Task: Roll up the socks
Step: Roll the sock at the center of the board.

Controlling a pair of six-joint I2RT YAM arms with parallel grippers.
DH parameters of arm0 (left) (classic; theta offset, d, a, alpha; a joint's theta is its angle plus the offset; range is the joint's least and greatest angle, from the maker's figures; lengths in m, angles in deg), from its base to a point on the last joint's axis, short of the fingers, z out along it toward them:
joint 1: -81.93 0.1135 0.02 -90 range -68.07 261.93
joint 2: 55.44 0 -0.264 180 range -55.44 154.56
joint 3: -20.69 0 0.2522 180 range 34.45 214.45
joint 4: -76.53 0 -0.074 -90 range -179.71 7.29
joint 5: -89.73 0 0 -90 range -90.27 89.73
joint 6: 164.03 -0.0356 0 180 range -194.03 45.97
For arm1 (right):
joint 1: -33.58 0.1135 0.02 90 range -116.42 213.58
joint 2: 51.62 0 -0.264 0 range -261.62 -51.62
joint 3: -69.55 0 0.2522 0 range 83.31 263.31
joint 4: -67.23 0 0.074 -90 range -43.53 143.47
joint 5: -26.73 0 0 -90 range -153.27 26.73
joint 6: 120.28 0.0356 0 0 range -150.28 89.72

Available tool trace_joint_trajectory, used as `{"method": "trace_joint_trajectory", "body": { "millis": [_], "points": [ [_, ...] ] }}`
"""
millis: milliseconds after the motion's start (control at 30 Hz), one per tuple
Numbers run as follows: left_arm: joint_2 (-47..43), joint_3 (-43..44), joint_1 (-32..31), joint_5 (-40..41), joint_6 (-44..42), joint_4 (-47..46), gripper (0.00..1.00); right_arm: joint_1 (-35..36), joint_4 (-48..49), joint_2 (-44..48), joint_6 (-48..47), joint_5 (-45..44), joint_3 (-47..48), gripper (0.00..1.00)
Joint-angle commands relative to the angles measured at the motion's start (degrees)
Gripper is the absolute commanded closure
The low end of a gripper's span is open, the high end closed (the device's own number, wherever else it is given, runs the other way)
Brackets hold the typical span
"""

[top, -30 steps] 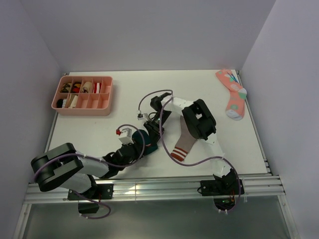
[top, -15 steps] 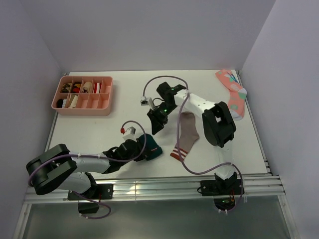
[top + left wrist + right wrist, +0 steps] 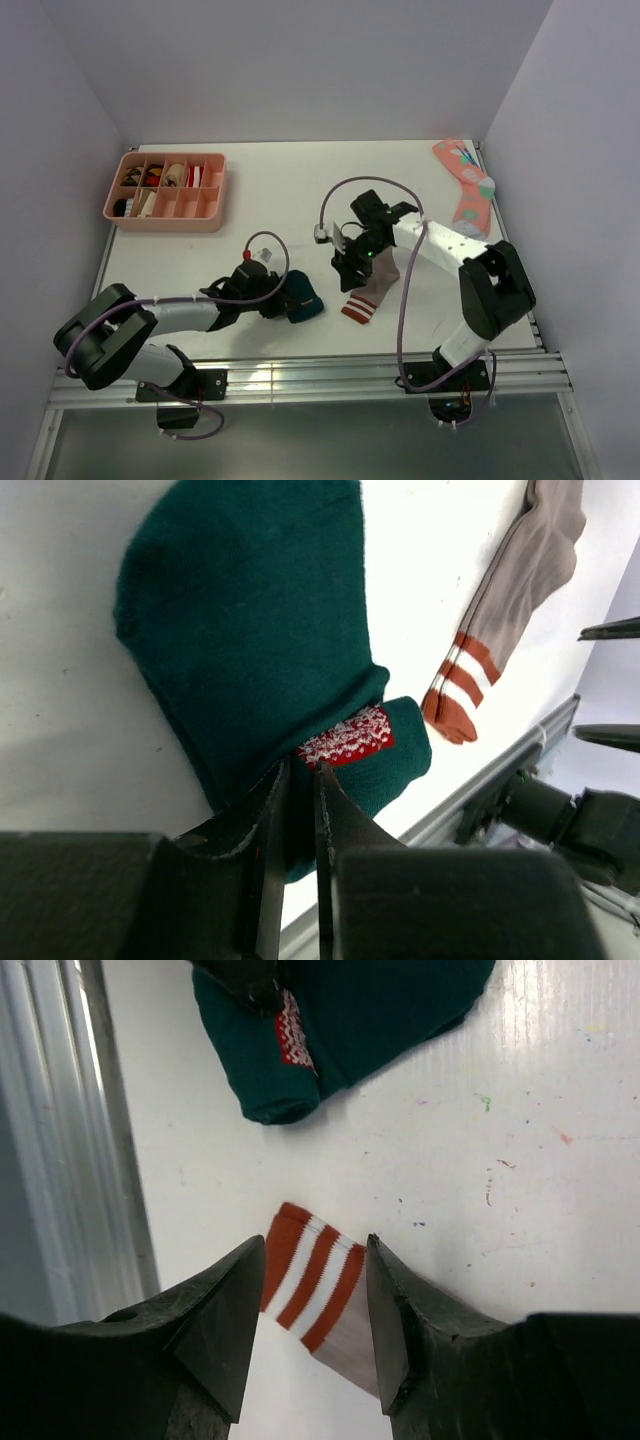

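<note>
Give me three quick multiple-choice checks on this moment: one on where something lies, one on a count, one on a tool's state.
1. Where is the coral-pink sock?
A. between the arms
B. at the table's far right corner
C. at the near edge

2. How many socks lie loose on the table?
A. four
B. two
C. three

3. The left tool is:
A. shut on the green sock
B. open above it
C. out of view

Key: B, it lies along the far right edge; B, the coral-pink and the taupe sock; A, its fingers pinch green fabric in the left wrist view.
</note>
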Motion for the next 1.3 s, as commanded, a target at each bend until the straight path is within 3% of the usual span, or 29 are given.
{"method": "trace_joint_trajectory", "body": {
  "millis": [0,233,467,1267],
  "points": [
    [4.0,-2.8,1.8,-5.9,-6.2,18.1,1.00,2.1,7.3,5.4,-6.7,-3.8,-4.2,0.48],
    [7.7,-3.5,3.3,-12.5,-7.3,16.4,1.00,14.0,17.8,13.5,-7.0,-11.5,-15.1,0.45],
    [8.6,-3.4,3.9,-14.7,-9.0,17.3,1.00,21.6,24.7,14.3,-5.0,-14.7,-17.6,0.45],
    [9.5,-1.4,7.4,-16.0,-12.9,19.5,1.00,32.6,26.0,8.1,-0.3,-20.3,-18.2,0.52]
  ]
}}
